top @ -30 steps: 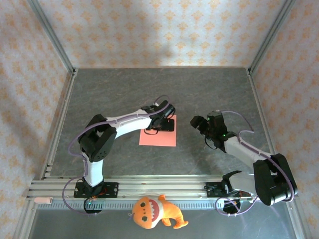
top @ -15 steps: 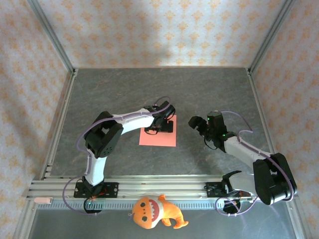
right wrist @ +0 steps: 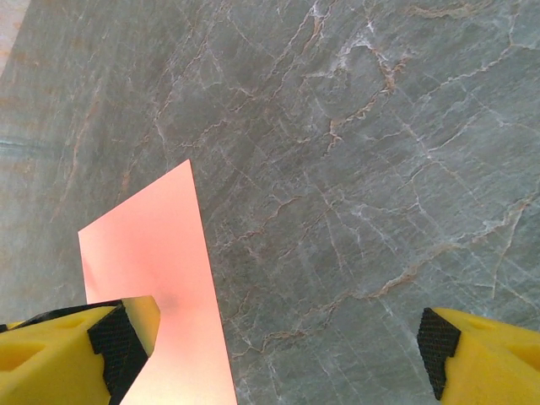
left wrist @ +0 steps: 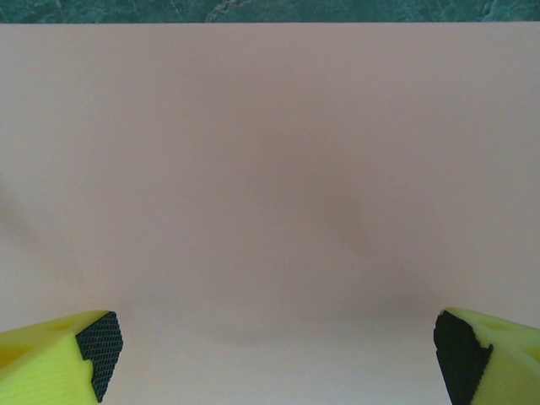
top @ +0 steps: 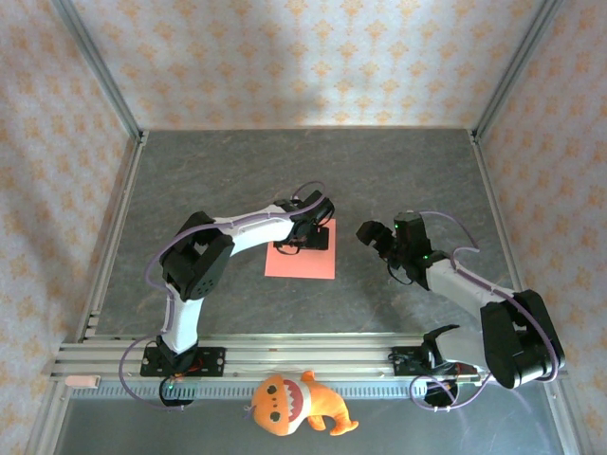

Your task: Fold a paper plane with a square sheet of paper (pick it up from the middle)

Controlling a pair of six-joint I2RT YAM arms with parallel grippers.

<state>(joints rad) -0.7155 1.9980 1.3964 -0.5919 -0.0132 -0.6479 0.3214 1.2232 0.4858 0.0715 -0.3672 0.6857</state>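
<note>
The square sheet of paper (top: 299,263) lies flat mid-table (top: 237,180); left gripper (top: 302,242) over its 12 o'clock half, right gripper (top: 372,233) apart at 3 o'clock, plush toy (top: 289,403) at 6 o'clock

From high above the near edge, looks down over the whole table (top: 237,171). From the left wrist, faces down, very close over the square sheet of paper (left wrist: 270,169). From the right wrist, looks down from farther off, sharing that sheet's corner with the overhead view
</note>
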